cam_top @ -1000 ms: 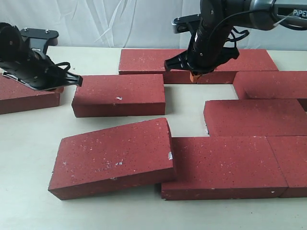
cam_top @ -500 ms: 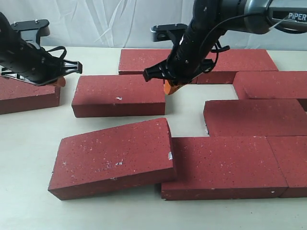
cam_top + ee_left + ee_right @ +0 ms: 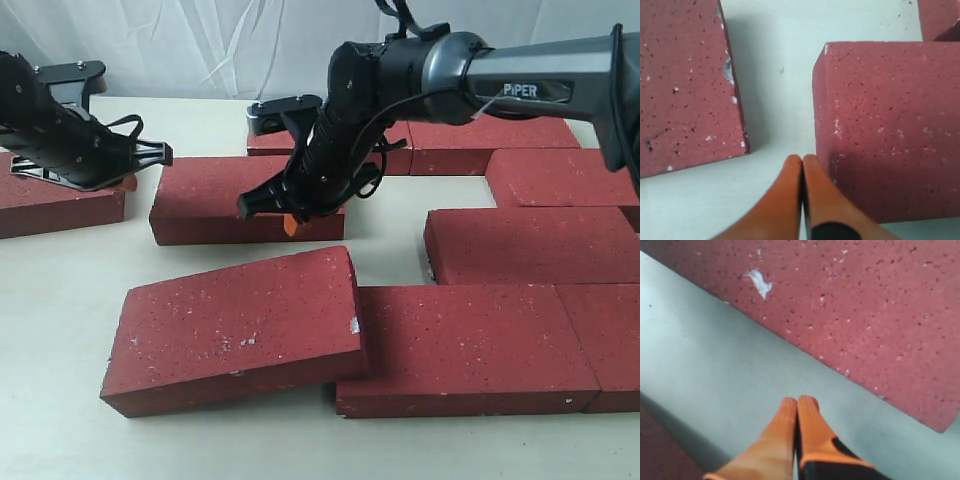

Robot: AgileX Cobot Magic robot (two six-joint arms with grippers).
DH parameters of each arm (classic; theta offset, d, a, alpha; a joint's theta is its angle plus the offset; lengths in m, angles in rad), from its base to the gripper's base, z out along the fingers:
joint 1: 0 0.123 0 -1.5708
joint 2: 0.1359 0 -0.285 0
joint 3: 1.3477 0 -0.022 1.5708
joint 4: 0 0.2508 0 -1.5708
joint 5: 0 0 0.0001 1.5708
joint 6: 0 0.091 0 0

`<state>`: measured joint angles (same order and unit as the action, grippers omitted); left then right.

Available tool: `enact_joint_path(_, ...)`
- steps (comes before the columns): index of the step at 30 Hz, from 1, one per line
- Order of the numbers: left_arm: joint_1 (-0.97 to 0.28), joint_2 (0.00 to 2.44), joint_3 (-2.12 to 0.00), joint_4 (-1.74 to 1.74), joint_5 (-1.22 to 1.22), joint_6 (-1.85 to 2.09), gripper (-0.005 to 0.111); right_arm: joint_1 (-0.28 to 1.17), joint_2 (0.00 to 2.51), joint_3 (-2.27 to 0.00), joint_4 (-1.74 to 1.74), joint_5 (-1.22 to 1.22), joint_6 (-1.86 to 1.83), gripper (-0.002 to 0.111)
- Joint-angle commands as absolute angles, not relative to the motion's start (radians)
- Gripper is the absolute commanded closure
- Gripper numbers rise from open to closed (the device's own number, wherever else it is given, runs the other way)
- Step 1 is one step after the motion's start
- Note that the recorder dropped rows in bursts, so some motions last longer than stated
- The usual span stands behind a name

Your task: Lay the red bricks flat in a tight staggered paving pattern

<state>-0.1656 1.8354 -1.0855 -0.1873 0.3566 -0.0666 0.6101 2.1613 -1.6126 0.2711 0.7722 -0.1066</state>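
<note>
Several red bricks lie on the pale table. The middle-left brick (image 3: 245, 190) lies flat, and my right gripper (image 3: 289, 225) is shut and empty by its front face, over bare table. In the right wrist view the shut gripper (image 3: 799, 401) hovers over the table beside that brick (image 3: 865, 300). My left gripper (image 3: 126, 181) is shut and empty, between the far-left brick (image 3: 55, 205) and the middle-left brick. Its wrist view shows the gripper (image 3: 802, 160) just beside the corner of the middle-left brick (image 3: 885, 125). The front-left brick (image 3: 235, 320) is tilted, its right end resting on the front-centre brick (image 3: 470, 345).
More bricks lie flat at the right (image 3: 530, 245), the far right (image 3: 570, 175), the front right (image 3: 610, 335) and along the back (image 3: 480, 130). A bare gap of table (image 3: 390, 225) sits between the middle bricks. A white curtain closes the back.
My right gripper has swung from the back row leftward and toward the front, down to the middle-left brick's front face. The left gripper has shifted only slightly. No brick has moved.
</note>
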Motion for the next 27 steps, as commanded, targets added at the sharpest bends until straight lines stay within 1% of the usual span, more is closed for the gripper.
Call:
enact_joint_path(1,-0.162,1.884,-1.085,-0.195,0.310,-0.067,0.107,0.611,2.190,-1.606,0.272,0.732,-0.112,0.109)
enact_joint_path(18,-0.162,1.990,-1.085,-0.188,0.183,-0.067,0.107,0.611,2.233,-1.606,0.360,0.619,-0.093,0.109)
enact_joint_path(27,-0.162,1.997,-1.088,-0.186,0.137,-0.067,0.107,0.611,2.239,-1.606,0.383,0.514,-0.047,0.109)
